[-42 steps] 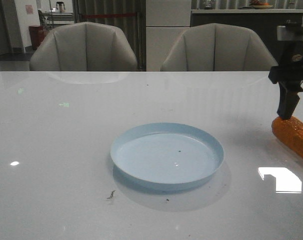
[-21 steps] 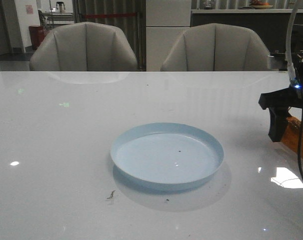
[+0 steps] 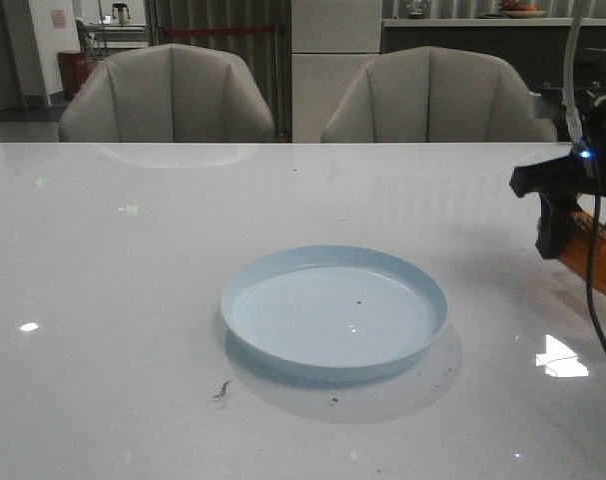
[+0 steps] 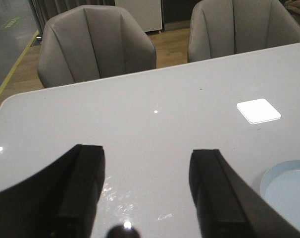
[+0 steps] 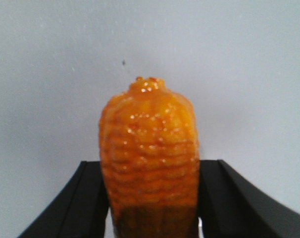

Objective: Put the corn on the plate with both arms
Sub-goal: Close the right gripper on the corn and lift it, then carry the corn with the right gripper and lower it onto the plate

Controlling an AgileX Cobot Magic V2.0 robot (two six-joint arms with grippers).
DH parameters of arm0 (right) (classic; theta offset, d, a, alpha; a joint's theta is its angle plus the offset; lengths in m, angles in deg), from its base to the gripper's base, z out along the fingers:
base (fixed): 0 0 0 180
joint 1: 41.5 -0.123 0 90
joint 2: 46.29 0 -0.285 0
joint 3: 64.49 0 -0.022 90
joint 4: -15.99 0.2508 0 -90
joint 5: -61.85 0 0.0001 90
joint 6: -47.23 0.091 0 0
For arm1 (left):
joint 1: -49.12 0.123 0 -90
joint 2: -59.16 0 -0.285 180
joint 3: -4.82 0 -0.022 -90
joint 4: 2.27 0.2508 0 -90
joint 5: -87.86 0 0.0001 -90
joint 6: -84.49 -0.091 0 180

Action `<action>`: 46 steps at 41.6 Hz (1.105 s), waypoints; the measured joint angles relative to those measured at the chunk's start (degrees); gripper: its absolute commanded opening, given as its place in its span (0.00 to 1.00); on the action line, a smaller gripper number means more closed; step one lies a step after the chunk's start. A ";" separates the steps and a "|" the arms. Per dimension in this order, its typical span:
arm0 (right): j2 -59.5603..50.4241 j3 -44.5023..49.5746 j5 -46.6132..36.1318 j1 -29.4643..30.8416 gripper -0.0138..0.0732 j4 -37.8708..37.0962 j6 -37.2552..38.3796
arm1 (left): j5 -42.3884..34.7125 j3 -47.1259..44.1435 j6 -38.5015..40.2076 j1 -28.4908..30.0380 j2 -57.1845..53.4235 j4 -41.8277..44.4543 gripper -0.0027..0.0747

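The pale blue plate (image 3: 283, 330) lies in the middle of the white table, with nothing on it. At the far right edge of the front view my right gripper (image 3: 573, 238) is shut on the orange corn (image 3: 598, 262), which is held just above the table, right of the plate. In the right wrist view the corn (image 5: 149, 148) fills the gap between the two black fingers (image 5: 85, 198), tapered end pointing away. My left gripper (image 4: 147, 151) shows only in its wrist view, open over bare table, and the plate's rim (image 4: 288, 171) lies off to one side.
Two grey chairs (image 3: 168, 95) stand behind the table's far edge. A small dark scrap (image 3: 223, 389) lies on the table in front of the plate. Bright light patches (image 3: 561, 358) reflect off the glossy top near the right side.
My right gripper came down from above the corn, closed around it, and now holds it slightly higher off the table. The plate has stayed put.
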 measured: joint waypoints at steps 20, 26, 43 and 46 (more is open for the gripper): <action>0.09 -20.52 7.95 -16.59 0.52 0.12 -3.84 | -4.64 0.00 0.00 0.00 0.00 -0.18 0.61; 1.87 -20.78 8.45 -22.32 0.52 0.36 -4.27 | -4.64 0.00 0.00 0.00 0.00 -0.18 0.61; 11.43 -20.78 11.14 -28.22 0.52 3.21 -4.41 | -4.73 0.00 0.00 0.00 0.00 -0.23 0.61; 12.42 -20.78 11.26 -28.22 0.52 3.58 -4.41 | -4.73 0.00 0.00 0.00 0.00 -0.32 0.61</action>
